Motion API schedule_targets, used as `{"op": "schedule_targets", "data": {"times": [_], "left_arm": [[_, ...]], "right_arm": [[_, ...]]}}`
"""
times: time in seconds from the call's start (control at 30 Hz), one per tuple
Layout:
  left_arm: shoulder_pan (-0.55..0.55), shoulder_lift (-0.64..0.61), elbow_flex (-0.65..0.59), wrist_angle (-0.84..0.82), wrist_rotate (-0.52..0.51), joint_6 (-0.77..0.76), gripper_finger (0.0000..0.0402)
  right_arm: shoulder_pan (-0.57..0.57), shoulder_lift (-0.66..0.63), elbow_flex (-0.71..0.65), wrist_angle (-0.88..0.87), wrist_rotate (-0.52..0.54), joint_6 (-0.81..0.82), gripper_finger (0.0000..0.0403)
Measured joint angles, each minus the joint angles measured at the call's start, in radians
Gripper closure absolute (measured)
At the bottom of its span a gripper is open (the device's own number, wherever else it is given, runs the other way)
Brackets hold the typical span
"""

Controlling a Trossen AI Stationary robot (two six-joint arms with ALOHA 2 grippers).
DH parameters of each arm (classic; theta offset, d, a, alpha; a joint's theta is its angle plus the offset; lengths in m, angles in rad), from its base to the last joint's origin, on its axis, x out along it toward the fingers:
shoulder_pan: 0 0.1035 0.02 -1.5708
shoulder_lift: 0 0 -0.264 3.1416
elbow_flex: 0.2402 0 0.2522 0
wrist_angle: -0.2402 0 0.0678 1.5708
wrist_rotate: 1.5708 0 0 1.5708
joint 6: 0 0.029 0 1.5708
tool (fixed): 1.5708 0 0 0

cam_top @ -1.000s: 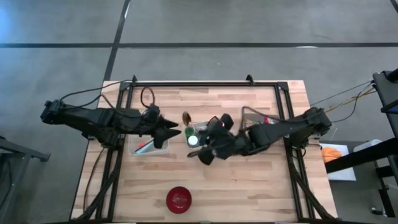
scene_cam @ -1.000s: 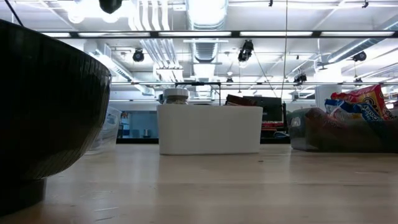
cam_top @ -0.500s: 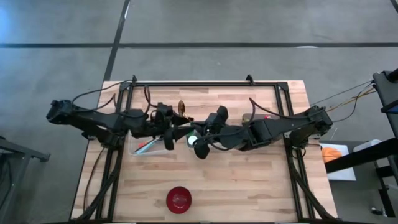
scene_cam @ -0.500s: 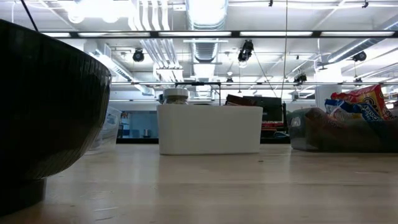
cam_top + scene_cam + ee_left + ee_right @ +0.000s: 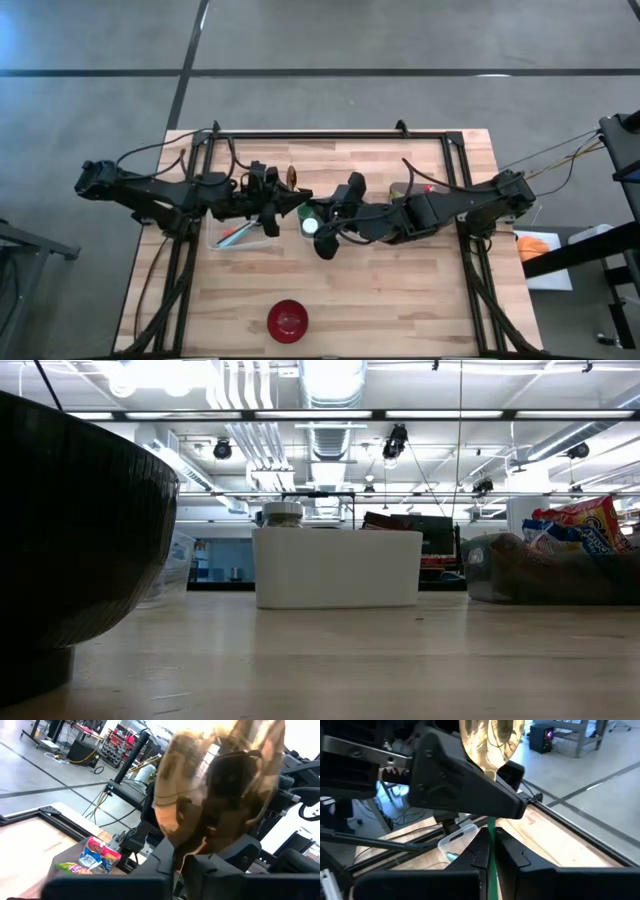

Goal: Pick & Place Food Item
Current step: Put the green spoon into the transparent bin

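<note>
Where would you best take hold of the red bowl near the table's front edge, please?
The red bowl stands upright, mouth up; its round body looks too wide to span. I would come straight down and pinch the rim, one pincer finger inside, one outside.

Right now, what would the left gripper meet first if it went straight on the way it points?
Probably the right gripper, which sits directly in front of the left gripper above mid-table. The gold spoon in the left gripper's fingers would likely touch first, though their relative heights are unclear.
</note>
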Motion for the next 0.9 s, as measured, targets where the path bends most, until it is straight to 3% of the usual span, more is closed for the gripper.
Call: {"op": "schedule_targets", "data": {"times": [0.13,0.5,0.8,0.9], "left_arm": [[0.000,0.000,0.000,-0.002,0.000,-0.016,0.0395],[0.000,-0.043,0.002,-0.073,0.033,-0.105,0.0400],[-0.001,-0.084,0.101,-0.346,0.035,-0.137,0.0400],[-0.001,-0.083,0.171,-0.513,0.025,-0.139,0.0400]], "right_arm": [[0.000,-0.002,0.000,0.008,-0.023,0.000,0.0395],[-0.002,-0.004,0.000,0.038,-0.047,-0.043,0.0387],[-0.002,-0.005,0.000,0.020,-0.106,-0.089,0.0260],[-0.002,-0.006,0.000,0.020,-0.106,-0.093,0.0221]]}}
